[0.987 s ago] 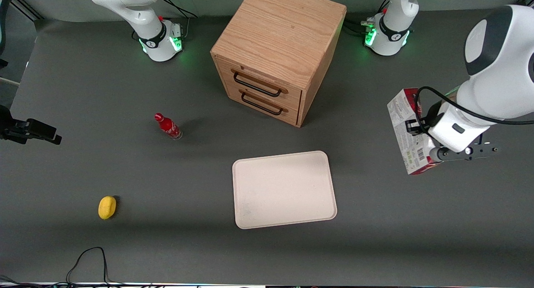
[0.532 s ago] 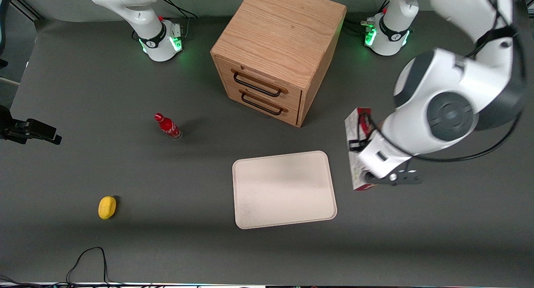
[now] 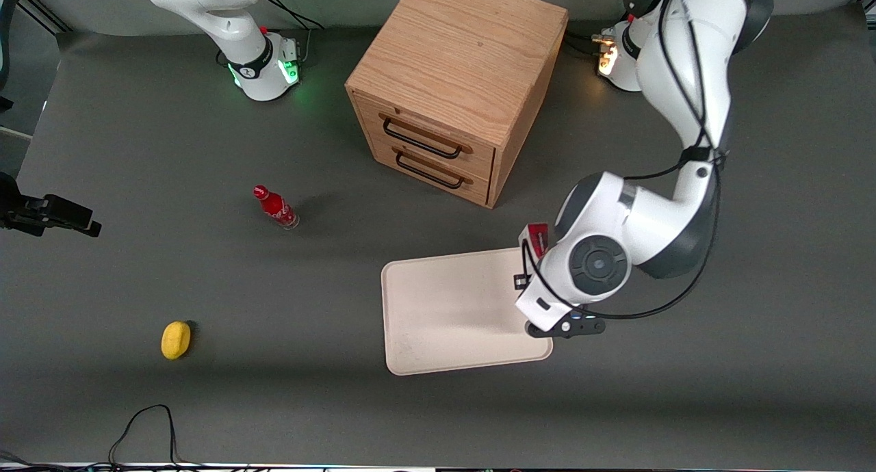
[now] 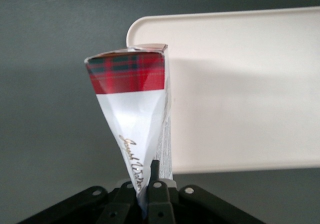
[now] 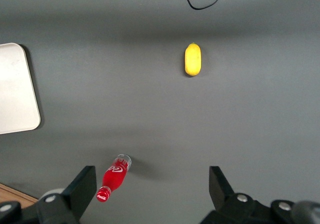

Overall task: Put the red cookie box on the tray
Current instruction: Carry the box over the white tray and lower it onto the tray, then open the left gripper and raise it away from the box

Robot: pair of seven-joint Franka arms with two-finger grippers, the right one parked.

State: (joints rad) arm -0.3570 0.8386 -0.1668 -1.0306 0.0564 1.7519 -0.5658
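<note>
The red cookie box [image 4: 131,104] hangs roughly level, and my gripper [image 4: 148,183] is shut on its middle. It hovers above the edge of the cream-white tray [image 4: 240,94], at a rounded corner. In the front view the arm's wrist [image 3: 594,263] covers most of the box. Only a red end of the red cookie box [image 3: 538,237] shows, over the tray [image 3: 452,308] edge nearest the working arm's end. The jaws press the carton from both sides, and one black finger [image 4: 155,170] lies against its printed face.
A wooden two-drawer cabinet [image 3: 458,82] stands farther from the front camera than the tray. A small red bottle [image 3: 275,207] and a yellow lemon-like object [image 3: 176,339] lie toward the parked arm's end. A black cable [image 3: 144,424] loops at the table's near edge.
The arm has swung from the working arm's end of the table toward the tray, carrying the box. The box now hangs over the tray's edge instead of over bare table.
</note>
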